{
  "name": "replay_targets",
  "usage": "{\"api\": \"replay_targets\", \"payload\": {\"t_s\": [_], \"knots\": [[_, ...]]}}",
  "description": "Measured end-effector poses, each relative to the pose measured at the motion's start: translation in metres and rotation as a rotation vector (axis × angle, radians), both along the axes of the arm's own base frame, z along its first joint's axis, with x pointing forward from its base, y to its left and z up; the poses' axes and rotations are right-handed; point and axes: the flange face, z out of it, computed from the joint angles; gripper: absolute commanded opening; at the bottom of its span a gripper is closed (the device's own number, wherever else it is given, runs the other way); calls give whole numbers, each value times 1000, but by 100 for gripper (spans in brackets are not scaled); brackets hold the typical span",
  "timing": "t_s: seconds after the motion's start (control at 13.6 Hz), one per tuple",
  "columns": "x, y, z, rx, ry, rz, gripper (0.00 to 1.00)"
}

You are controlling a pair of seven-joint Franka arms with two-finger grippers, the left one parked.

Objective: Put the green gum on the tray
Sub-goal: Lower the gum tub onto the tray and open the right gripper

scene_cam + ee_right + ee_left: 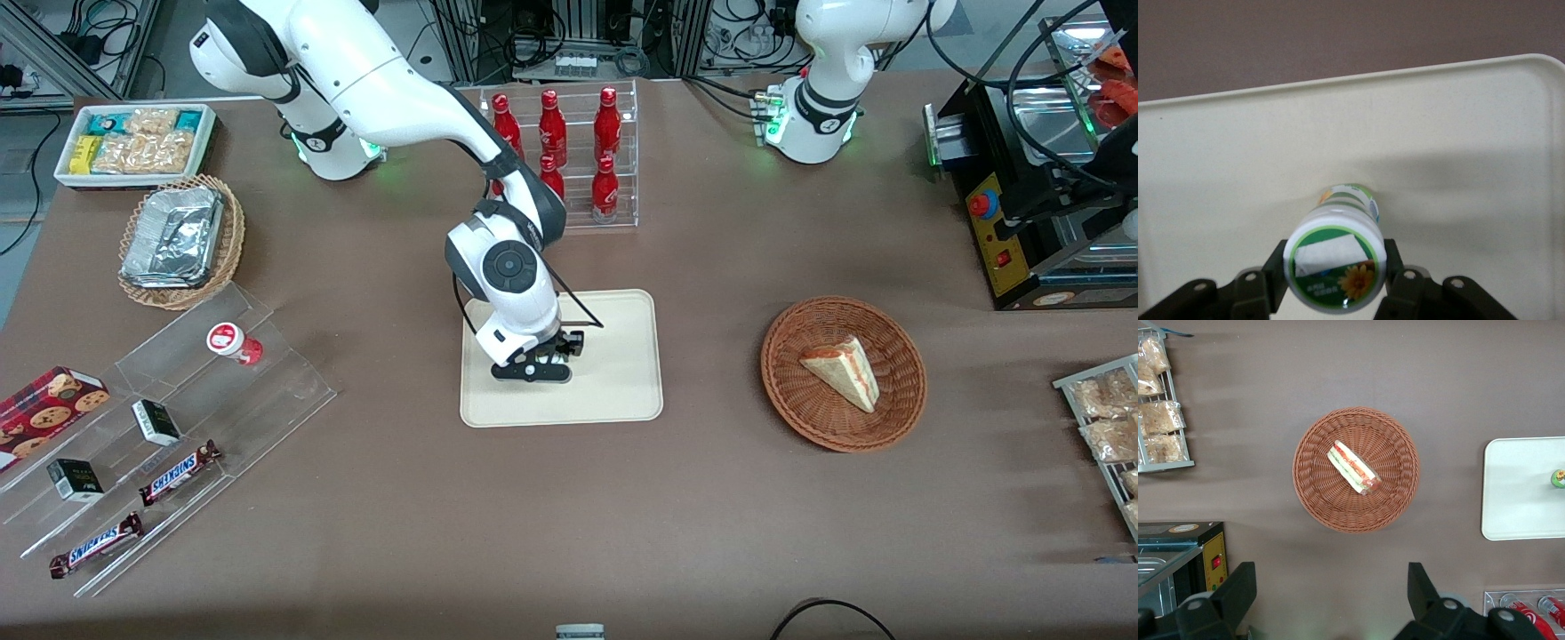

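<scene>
The green gum [1335, 260] is a small white bottle with a green-and-white lid that shows a sunflower. It stands upright, and its base looks to meet the cream tray [1458, 133]. My right gripper [1336, 270] is shut on it, one black finger [1279, 270] pressed to each side of the lid. In the front view the gripper [544, 360] hangs low over the part of the tray [622, 373] toward the working arm's end, and the arm hides the bottle. The parked arm's wrist view shows the gum [1558, 478] standing on the tray [1518, 487].
A clear rack of red bottles [569, 151] stands farther from the front camera than the tray. A wicker basket [791, 404] with a sandwich lies toward the parked arm's end. Toward the working arm's end are a clear acrylic stand [293, 382] with a red-lidded bottle [233, 341] and a foil-filled basket [233, 240].
</scene>
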Motion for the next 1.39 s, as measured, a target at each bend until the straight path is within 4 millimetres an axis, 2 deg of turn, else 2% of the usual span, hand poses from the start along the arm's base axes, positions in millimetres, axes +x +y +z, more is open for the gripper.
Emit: {"api": "replay_targets", "payload": {"t_s": [0.22,0.73,1.03,1.17,1.39], "knots": [[1,0,-3,4,-7,-1,98],[3,3,1,19,-27,0,99],[9,4,16,24,-37,21,99],[11,-2,37,7,-17,54,99],[13,-19,83,-19,25,137,99]]}}
